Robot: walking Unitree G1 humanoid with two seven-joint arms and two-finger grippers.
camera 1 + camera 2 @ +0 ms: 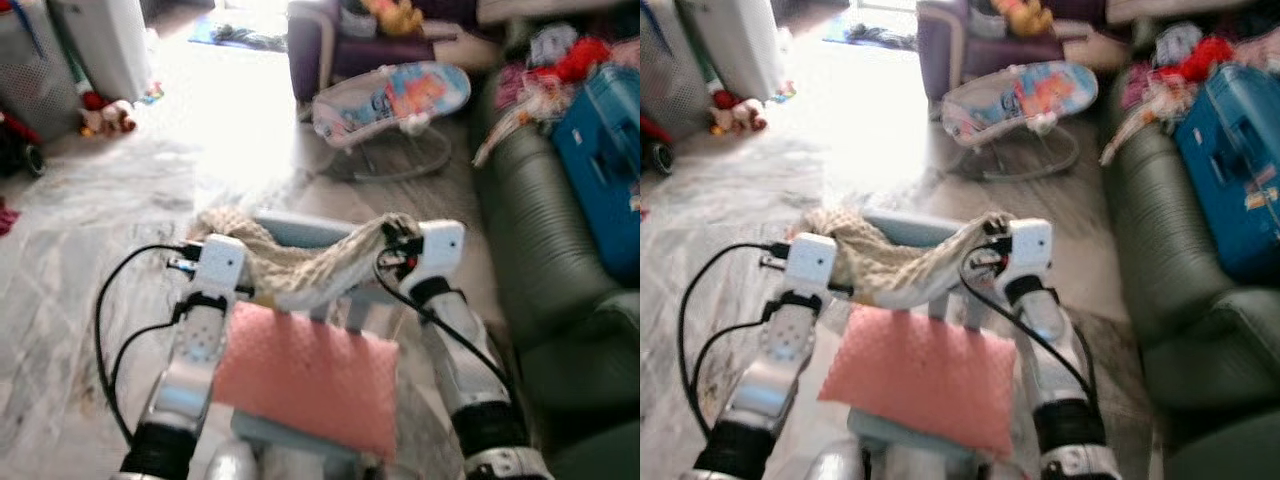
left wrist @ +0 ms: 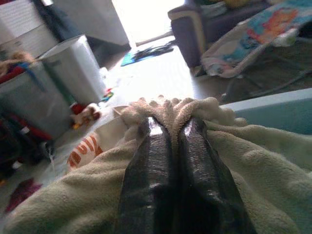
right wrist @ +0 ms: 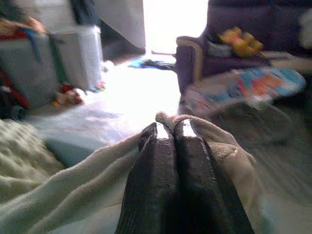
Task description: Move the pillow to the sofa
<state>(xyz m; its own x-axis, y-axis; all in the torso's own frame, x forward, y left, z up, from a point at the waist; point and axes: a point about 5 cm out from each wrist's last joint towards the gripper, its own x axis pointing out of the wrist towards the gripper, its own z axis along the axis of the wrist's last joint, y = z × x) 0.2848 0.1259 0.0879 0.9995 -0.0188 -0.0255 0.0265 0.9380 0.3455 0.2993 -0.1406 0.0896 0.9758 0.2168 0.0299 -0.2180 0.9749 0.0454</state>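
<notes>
The pillow is held up in front of me. Its cream fluffy edge (image 1: 300,262) stretches between both grippers, a separate pink cushion lies below toward my body, and light blue parts (image 1: 295,230) show behind. My left gripper (image 2: 171,127) is shut on the cream fabric at the pillow's left end (image 1: 235,272). At the right end (image 1: 395,250), my right gripper (image 3: 169,127) is shut on it too. The dark green sofa (image 1: 540,260) runs along my right side, close to the right arm.
A blue case (image 1: 600,170) and red and white clothes (image 1: 570,60) lie on the sofa's far part. A baby bouncer (image 1: 395,100) stands ahead on the marble floor, with a purple armchair (image 1: 320,40) behind it. Bins (image 1: 100,40) and toys (image 1: 105,118) are far left.
</notes>
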